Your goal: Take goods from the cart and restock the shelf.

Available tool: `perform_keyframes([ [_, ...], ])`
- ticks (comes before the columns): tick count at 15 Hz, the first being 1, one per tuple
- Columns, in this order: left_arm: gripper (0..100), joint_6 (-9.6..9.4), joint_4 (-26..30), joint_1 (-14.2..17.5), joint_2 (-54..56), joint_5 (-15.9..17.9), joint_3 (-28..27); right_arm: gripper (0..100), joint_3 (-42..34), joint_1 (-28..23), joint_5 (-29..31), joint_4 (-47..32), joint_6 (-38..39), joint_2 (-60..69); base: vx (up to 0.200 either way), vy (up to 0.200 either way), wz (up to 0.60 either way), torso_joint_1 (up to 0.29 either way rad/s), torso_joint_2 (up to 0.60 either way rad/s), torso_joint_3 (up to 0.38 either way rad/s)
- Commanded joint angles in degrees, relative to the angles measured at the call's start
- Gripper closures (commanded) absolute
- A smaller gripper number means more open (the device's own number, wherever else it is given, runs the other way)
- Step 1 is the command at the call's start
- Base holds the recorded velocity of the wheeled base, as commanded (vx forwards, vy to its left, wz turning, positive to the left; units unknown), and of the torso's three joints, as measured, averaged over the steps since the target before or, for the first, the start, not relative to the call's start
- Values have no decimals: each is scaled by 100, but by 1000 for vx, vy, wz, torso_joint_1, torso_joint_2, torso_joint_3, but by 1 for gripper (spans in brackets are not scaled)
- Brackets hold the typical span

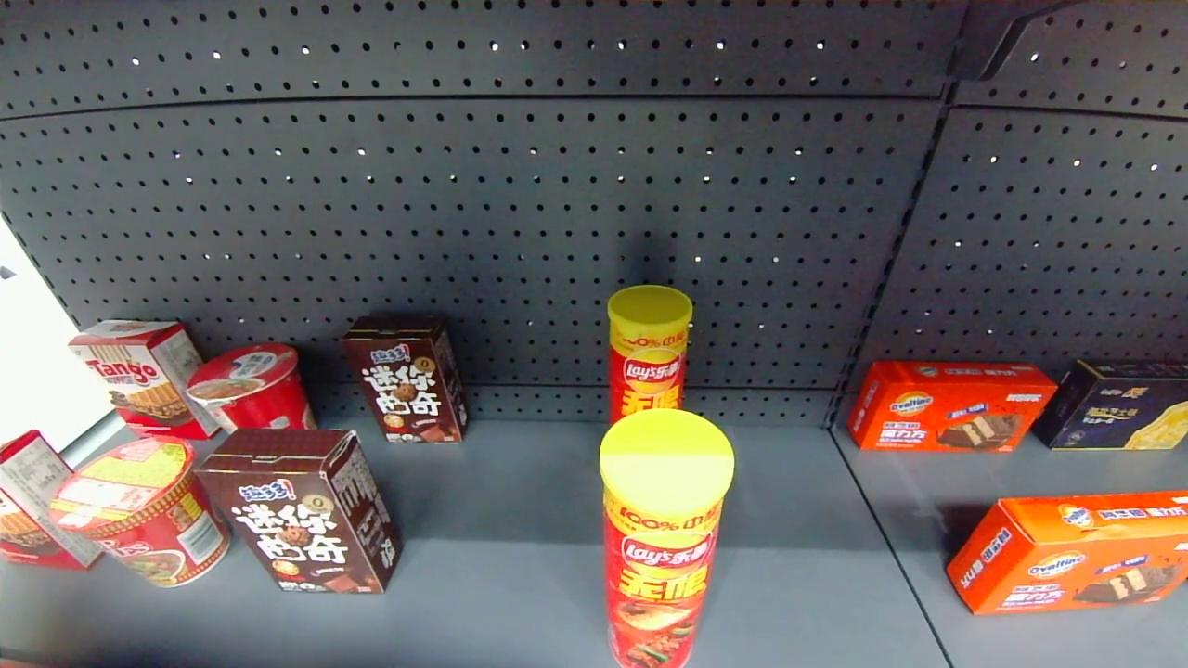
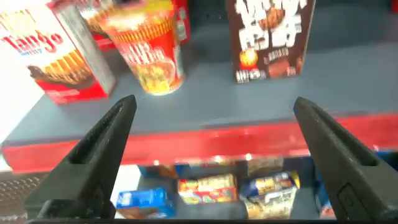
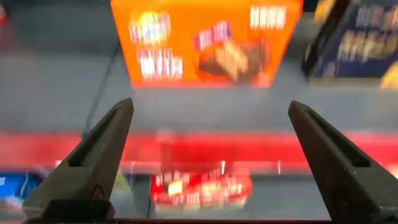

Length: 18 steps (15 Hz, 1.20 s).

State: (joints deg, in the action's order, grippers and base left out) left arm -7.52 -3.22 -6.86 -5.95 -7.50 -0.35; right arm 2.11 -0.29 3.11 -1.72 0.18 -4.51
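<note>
Front can (image 1: 666, 538) at lower centre on the shelf (image 1: 520, 506), base cut off by the frame edge, rear can (image 1: 650, 357) partly hidden behind it, both upright, long axis vertical, lids up, left gripper (image 2: 214, 102) and right gripper (image 3: 211, 104), jaws spread, empty

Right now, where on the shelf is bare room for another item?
Widest bare patch: shelf floor between the front brown box and the front chip can. Another lies between that can and the front orange box. The left end, around the front noodle cup and wafer box, is crowded.
</note>
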Motion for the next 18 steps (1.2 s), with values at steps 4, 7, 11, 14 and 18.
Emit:
perform_keyframes([
  [4, 0, 339, 313, 1, 59, 1189, 35, 0, 18, 20, -3, -4, 193, 442, 0, 0, 0, 0, 0, 0],
  [7, 0, 242, 357, -711, 50, 1462, 27, 0, 18, 20, -12, -13, 96, 442, 0, 0, 0, 0, 0, 0],
  [11, 0, 409, 383, -1186, 278, 1084, 18, 0, 26, 20, 32, -13, 96, 442, 0, 0, 0, 0, 0, 0],
  [14, 0, 357, 383, -193, -477, 934, 18, 0, 35, -23, -12, -30, 78, 108, 0, 0, 0, 0, 0, 0],
  [18, 0, 348, 375, 185, -583, 926, 18, 0, 9, -23, 155, 31, 131, 284, 0, 0, 0, 0, 0, 0],
])
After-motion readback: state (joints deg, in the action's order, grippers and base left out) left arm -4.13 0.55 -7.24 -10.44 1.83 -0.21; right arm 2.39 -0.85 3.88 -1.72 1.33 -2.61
